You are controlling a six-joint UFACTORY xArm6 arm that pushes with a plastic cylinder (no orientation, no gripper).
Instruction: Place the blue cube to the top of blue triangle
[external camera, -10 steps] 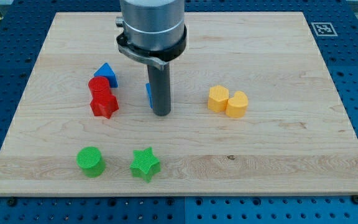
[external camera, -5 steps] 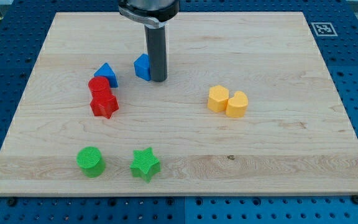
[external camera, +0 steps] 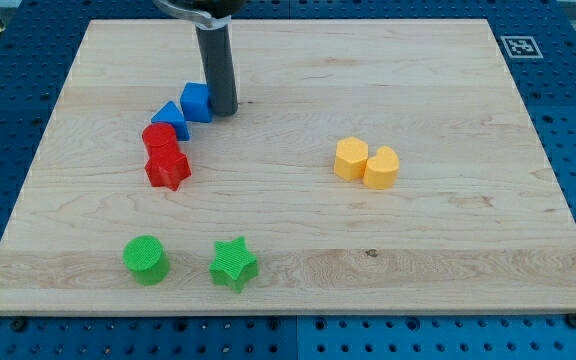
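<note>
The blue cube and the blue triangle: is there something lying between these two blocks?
Nothing. In the camera view the blue cube sits right against the blue triangle, up and to its right, with no visible gap. My tip is at the cube's right side.

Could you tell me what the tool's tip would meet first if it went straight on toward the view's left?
My tip would first meet the blue cube, right beside it and seemingly touching; the blue triangle lies just beyond.

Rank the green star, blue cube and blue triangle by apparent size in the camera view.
1. green star, largest, though it lies nearest the view's bottom, which may inflate it.
2. blue cube
3. blue triangle, partly hidden behind the red blocks; close to the cube, so this ranking is unsure.
</note>
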